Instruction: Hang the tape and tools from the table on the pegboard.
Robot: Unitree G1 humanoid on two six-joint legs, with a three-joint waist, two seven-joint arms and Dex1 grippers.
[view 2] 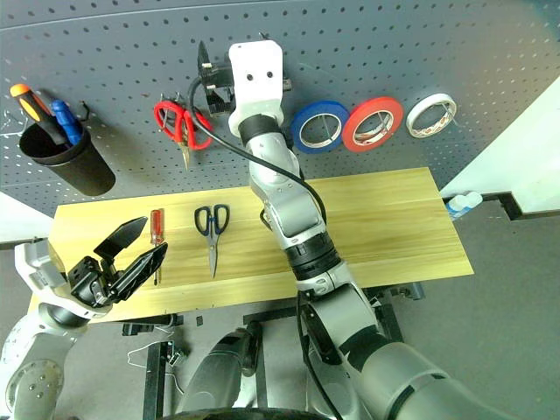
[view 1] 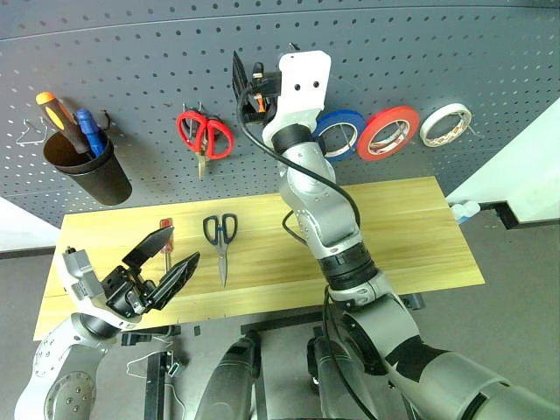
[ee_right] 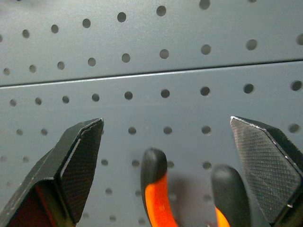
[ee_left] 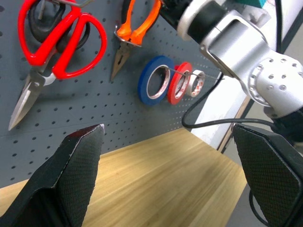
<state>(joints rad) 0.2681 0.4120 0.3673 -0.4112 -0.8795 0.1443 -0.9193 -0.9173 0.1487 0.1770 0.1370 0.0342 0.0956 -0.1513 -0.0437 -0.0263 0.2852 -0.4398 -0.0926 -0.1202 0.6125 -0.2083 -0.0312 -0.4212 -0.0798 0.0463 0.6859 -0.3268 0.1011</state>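
Pliers [ee_left: 132, 35] hung on pegboard [view 1: 437, 52]; right hand [ee_right: 165, 156] open.

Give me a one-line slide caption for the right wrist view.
Right gripper jaws open at the pegboard, the orange-and-black pliers handles hanging between them.

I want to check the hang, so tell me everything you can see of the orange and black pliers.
The pliers hang on the pegboard, handles up, closed steel nose pointing down and slightly tilted. The handles are orange with black along the grips, seemingly rubbery. They sit between the red-handled scissors and the blue tape roll, touching neither. The hook itself shows just below the handles. In the right wrist view the handle tops rise between the fingers of the open right gripper, which does not touch them.
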